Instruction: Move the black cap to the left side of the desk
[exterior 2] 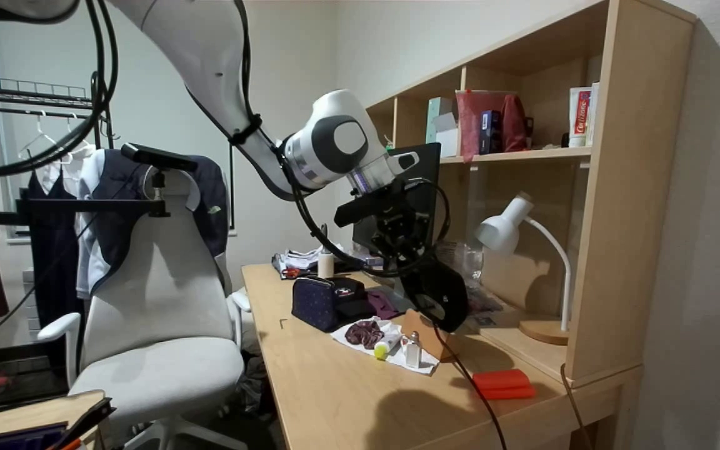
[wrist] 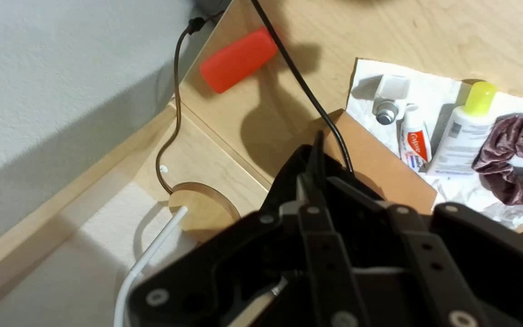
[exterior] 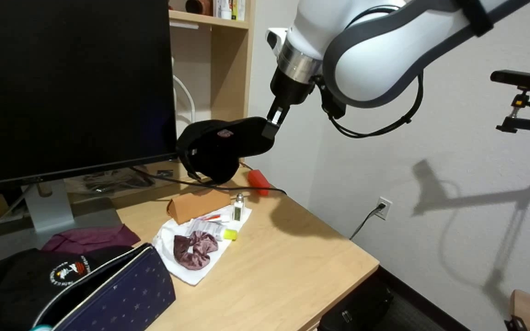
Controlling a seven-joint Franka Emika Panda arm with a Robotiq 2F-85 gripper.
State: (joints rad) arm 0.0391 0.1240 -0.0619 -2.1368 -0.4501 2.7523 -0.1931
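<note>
black cap (exterior: 221,149): in the air above the surface (exterior: 283,276), crown hanging off the brim; soft and held at one spot, so a fast move would likely swing or twist it
gripper (exterior: 271,130): closed on the brim only; if the fabric creeps out, the crown lands on whatever is below
dark cable (wrist: 299,78): runs right by the crown; can't tell if it's hooked on the cap or just passing; if hooked, travel drags it and may pull the cap loose
tan case (exterior: 200,205): lies below the crown; a low path could shove it into the shaker (exterior: 238,207); that one stands upright, probably tips first
monitor (exterior: 72,87): crown overlaps its edge in an exterior view; contact can't be told; a sideways move could rub the screen
brim and crown, count: 1 cap, 1 gripper, 1 dark cable near
below and beside, count: 1 tan case, 1 red item (exterior: 259,182)
white sheet (exterior: 166,239), count: 1 sheet; on it 1 shaker, 1 tube (wrist: 416,145), 1 yellow-topped bottle (wrist: 463,131), 1 scrunchie (exterior: 206,246)
pouch end, count: 1 navy pouch (exterior: 122,294), 1 purple cloth (exterior: 92,239), 1 black item with emblem (exterior: 69,273); could crowd the set-down
back, count: 1 monitor, 1 lamp (exterior 2: 499,232)
far pile (exterior 2: 300,259): too small to count
</note>
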